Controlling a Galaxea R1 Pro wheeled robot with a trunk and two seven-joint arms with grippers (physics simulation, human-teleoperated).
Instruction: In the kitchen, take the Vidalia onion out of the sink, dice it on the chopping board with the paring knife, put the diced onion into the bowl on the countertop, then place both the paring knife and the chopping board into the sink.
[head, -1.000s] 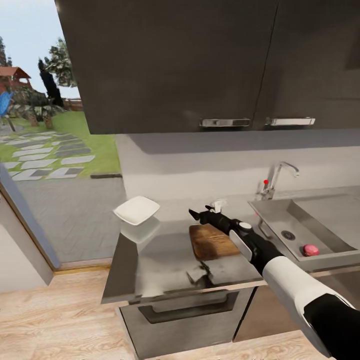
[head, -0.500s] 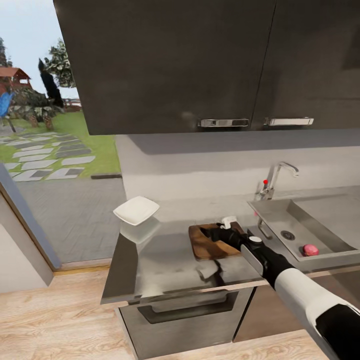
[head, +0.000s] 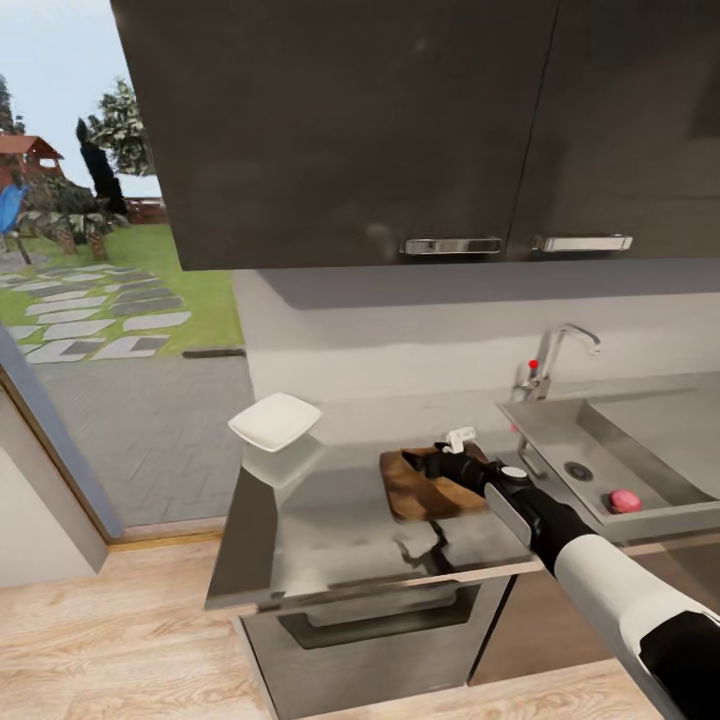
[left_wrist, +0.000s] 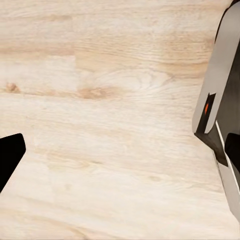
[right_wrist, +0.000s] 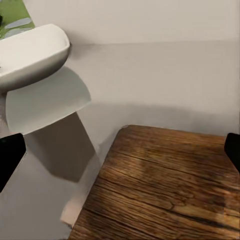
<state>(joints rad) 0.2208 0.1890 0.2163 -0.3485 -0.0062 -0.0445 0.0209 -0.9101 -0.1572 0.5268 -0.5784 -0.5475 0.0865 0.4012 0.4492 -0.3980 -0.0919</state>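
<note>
Head view: the kitchen's glossy black upper cabinets (head: 400, 120) fill twelve o'clock. Below them the grey countertop (head: 300, 520) runs across the middle, with the sink (head: 600, 440) at three o'clock. The right arm reaches in from five o'clock. The dark chopping board (head: 420, 490) lies at the centre, and the white bowl (head: 274, 421) sits at nine o'clock of it, well apart. The right gripper (head: 437, 461) hovers over the board's far edge. In the right wrist view its two dark fingertips (right_wrist: 10, 152) stand wide apart with nothing between them. The left gripper (left_wrist: 120, 155) also looks spread, over bare wood floor (left_wrist: 110, 100). A small pink-red object (head: 624, 500), presumably the onion, rests in the basin near its front wall. I cannot pick out the paring knife. The step in hand seems to be fetching the onion, so the arm should swing toward three o'clock, descend into the basin clear of the tap (head: 555, 355), and close squarely around the onion.
</note>
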